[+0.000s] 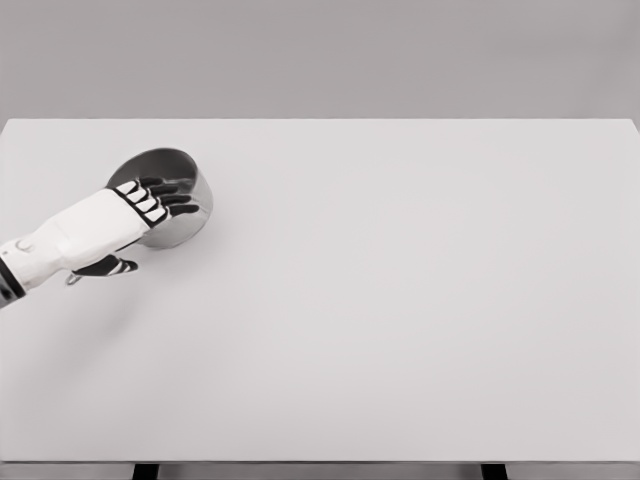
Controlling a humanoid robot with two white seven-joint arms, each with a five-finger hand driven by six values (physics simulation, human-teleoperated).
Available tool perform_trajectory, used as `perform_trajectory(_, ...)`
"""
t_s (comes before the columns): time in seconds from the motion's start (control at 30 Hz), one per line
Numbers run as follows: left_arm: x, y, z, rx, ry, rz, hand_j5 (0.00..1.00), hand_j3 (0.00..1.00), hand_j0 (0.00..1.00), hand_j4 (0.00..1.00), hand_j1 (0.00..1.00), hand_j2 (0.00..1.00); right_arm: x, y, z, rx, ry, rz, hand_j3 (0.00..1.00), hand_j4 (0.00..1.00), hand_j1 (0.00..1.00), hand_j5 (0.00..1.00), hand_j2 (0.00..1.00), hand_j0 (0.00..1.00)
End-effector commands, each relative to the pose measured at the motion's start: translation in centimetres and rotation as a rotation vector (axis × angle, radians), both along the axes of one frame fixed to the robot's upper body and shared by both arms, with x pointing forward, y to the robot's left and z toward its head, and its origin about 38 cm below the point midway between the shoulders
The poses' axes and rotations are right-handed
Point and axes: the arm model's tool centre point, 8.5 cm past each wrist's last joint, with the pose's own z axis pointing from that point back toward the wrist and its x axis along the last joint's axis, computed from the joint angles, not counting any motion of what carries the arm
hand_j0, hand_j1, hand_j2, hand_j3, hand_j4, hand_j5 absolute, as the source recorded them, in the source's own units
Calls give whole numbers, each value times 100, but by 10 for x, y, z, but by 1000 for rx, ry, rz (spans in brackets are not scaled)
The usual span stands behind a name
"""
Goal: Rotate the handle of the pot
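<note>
A shiny steel pot (pixel 185 222) stands on the left part of the white table (pixel 400 300). My left hand (pixel 150 205) comes in from the left edge and lies over the pot's near-left side, its dark fingers (pixel 172 199) stretched across the rim and into the opening. The thumb (pixel 112 266) hangs below the palm, beside the pot. A small loop of the handle's end (pixel 73 279) peeks out under my wrist; the remainder of the handle is hidden by the hand. The fingers look spread, holding nothing. My right arm is out of sight.
The table's far edge (pixel 320 120) runs just behind the pot, and the near edge (pixel 320 461) lies along the bottom of the view. Two dark table legs (pixel 146 470) show below it.
</note>
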Motion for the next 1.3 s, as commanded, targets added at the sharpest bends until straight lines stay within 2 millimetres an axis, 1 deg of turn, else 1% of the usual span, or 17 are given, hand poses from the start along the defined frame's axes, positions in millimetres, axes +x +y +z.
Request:
perform_trajectory(0.0,0,4,8,0,-18,-15,100,100,100,100,100,100,0,0,0,0,0,-2,100,100,100,100,100,100)
perform_trajectory(0.07,-1,6,13,-10,-32,-28,100,100,100,100,100,100,0,0,0,0,0,-2,100,100,100,100,100,100)
perform_trajectory(0.1,-5,2,16,-52,-32,-73,100,100,100,100,100,100,0,0,0,0,0,-2,100,100,100,100,100,100)
perform_trajectory(0.13,-10,0,21,-147,-1,-127,100,100,100,100,100,100,0,0,0,0,0,1,100,100,100,100,100,100)
perform_trajectory(0.17,-15,5,32,-222,27,-158,100,100,100,100,100,100,0,0,0,0,0,1,100,100,100,100,100,100)
perform_trajectory(0.2,-14,8,37,-243,33,-151,100,100,100,100,100,100,0,0,0,0,0,1,100,100,100,100,100,100)
perform_trajectory(0.27,-14,9,38,-250,34,-150,100,100,100,100,100,100,0,0,0,2,0,2,100,100,100,100,100,100)
perform_trajectory(0.37,-15,8,36,-255,43,-150,100,100,100,100,100,100,0,0,0,2,0,-1,100,100,100,100,100,100)
perform_trajectory(0.53,-19,7,26,-242,60,-150,100,100,100,100,100,100,0,0,0,0,0,0,100,100,100,100,100,100)
perform_trajectory(0.63,-19,5,20,-130,16,-166,100,100,100,100,100,100,0,0,0,2,0,2,100,100,100,100,100,100)
perform_trajectory(1.0,-20,3,13,-48,-16,-179,100,100,100,100,100,100,0,0,0,0,0,0,100,100,100,100,100,100)
perform_trajectory(1.27,-22,2,6,-56,-1,-177,100,100,100,100,100,100,0,0,0,0,0,0,100,100,100,100,100,100)
